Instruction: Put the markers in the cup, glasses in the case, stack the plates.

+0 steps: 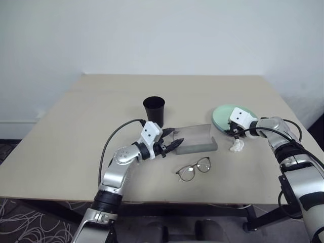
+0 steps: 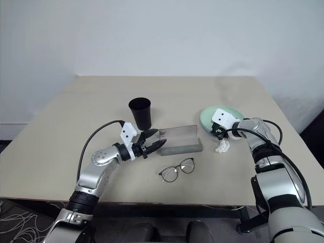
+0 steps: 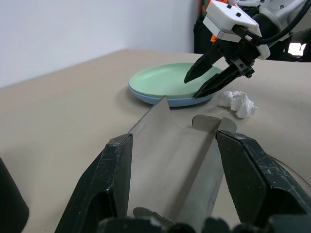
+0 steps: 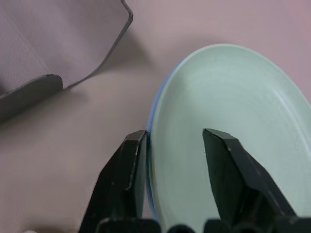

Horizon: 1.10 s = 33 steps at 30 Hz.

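Left hand (image 1: 171,145) sits at the near end of the grey case (image 1: 196,138), fingers spread wide on either side of that end, with nothing gripped that I can make out; whether they touch the case walls I cannot tell. That case lies open on the counter (image 1: 76,131), its long axis running across in front of the robot, lid standing up along the far side.

Just in front of the case, on the robot's side, lie the glasses (image 1: 193,169), well apart from the right hand and near the left one. Their long axis runs roughly parallel to the case, tilted a little, lenses toward the case. My guess is the left hand is the better placed for them, reaching slightly back toward the robot and to its right.

Over on the right, the right hand (image 3: 201,83) hovers at the near rim of the pale green plate (image 4: 233,126), fingers partly open astride the rim, holding nothing. Beneath it the light blue plate (image 3: 160,99) peeks out, so the stacking looks done. A crumpled paper lump (image 1: 237,147) lies just beside them. Behind the case stands the black cup (image 1: 154,110); I cannot make out any markers.
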### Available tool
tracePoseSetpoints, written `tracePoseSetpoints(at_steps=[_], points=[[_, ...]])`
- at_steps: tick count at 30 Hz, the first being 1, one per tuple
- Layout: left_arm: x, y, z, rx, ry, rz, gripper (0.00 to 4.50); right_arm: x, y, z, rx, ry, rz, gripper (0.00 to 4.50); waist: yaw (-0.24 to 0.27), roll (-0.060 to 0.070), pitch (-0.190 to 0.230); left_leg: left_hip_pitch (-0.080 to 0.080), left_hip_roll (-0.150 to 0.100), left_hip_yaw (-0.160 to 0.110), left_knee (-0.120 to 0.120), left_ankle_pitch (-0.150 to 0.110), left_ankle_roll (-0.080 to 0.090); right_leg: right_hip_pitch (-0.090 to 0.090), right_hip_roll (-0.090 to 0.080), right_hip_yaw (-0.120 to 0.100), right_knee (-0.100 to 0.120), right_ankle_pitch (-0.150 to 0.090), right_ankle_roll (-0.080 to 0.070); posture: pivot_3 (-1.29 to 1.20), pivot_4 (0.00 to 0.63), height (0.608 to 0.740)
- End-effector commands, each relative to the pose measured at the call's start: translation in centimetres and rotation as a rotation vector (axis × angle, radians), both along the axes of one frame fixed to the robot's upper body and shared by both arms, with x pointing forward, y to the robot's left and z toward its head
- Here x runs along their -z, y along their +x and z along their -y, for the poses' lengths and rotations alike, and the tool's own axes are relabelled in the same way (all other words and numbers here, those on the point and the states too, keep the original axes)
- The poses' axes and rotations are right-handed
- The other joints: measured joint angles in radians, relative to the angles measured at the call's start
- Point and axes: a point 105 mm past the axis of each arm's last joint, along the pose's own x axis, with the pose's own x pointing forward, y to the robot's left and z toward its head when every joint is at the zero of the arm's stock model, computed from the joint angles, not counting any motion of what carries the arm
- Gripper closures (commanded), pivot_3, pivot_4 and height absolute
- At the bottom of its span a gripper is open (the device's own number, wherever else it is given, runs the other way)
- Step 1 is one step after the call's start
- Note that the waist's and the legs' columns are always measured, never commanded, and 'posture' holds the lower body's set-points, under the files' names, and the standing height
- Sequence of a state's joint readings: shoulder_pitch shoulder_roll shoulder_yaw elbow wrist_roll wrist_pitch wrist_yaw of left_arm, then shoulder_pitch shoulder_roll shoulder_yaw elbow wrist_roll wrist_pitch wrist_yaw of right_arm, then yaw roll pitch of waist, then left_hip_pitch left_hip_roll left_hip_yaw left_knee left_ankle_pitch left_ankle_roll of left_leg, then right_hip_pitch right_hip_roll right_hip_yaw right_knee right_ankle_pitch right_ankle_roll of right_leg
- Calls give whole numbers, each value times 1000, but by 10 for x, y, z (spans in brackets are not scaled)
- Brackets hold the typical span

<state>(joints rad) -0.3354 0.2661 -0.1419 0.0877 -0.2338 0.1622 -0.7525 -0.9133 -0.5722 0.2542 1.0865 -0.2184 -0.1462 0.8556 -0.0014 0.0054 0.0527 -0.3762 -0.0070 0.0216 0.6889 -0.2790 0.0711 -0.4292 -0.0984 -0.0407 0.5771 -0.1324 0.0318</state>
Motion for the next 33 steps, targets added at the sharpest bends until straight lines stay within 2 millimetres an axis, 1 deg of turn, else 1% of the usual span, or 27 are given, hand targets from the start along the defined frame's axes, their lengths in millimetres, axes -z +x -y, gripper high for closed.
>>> tracePoseSetpoints(at_steps=[1, 4, 6, 12, 15, 19, 25, 29, 33], points=[[-17, -1, 5, 24, -15, 64, 1671, -39, 10, 0, -17, 47, 110, 2530, 0, 0, 0, 0, 0, 0, 0, 0, 0, 0, 0, 0, 0, 0, 0, 0, 0, 733], [-16, -2, 6, 25, -16, 63, 1671, -50, 6, -2, -44, 101, 106, 2530, 0, 1, 0, 0, 0, 0, 0, 0, 0, 0, 0, 1, 0, 0, 0, 0, 0, 733], [-16, -2, 6, 26, -17, 63, 1671, -51, -2, -3, -88, 111, 80, 2530, 1, 1, 0, 0, 0, 0, 0, 0, 0, 0, 0, 1, 0, 0, 0, 0, 0, 733], [-16, -3, 8, 32, -18, 60, 1671, -47, -30, 1, -200, 83, -19, 2530, 1, 1, 0, -1, 0, -3, 0, 0, 0, 1, 3, 2, -1, 0, 0, 0, 0, 733], [-16, -3, 8, 34, -19, 60, 1671, -44, -42, 7, -213, 58, -71, 2530, 1, 1, 0, 0, 0, -3, 1, 0, 0, 1, 3, 3, 0, 0, 0, 0, 0, 733], [-15, -3, 8, 35, -19, 57, 1671, -38, -51, 16, -198, 35, -117, 2530, 1, 2, 0, 0, 1, -2, 3, 0, 0, 1, 4, 4, 0, -1, -1, 0, 0, 733], [-14, -4, 10, 38, -20, 54, 1671, -29, -58, 21, -181, 26, -172, 2530, 1, 2, 0, 0, 3, -1, 6, 0, 0, 1, 7, 7, 1, -1, -1, 0, 0, 733], [-14, -3, 10, 39, -22, 54, 1671, -22, -56, 21, -163, 18, -183, 2530, 1, 2, 0, 0, 2, -1, 6, 0, 0, 1, 9, 10, 1, -1, -1, 0, 0, 733], [-14, -4, 10, 40, -20, 54, 1671, -7, -53, 26, -115, -12, -207, 2530, 1, 2, 0, 0, 2, 0, 6, 0, 0, 1, 12, 15, 1, -1, -1, 0, 0, 733]])
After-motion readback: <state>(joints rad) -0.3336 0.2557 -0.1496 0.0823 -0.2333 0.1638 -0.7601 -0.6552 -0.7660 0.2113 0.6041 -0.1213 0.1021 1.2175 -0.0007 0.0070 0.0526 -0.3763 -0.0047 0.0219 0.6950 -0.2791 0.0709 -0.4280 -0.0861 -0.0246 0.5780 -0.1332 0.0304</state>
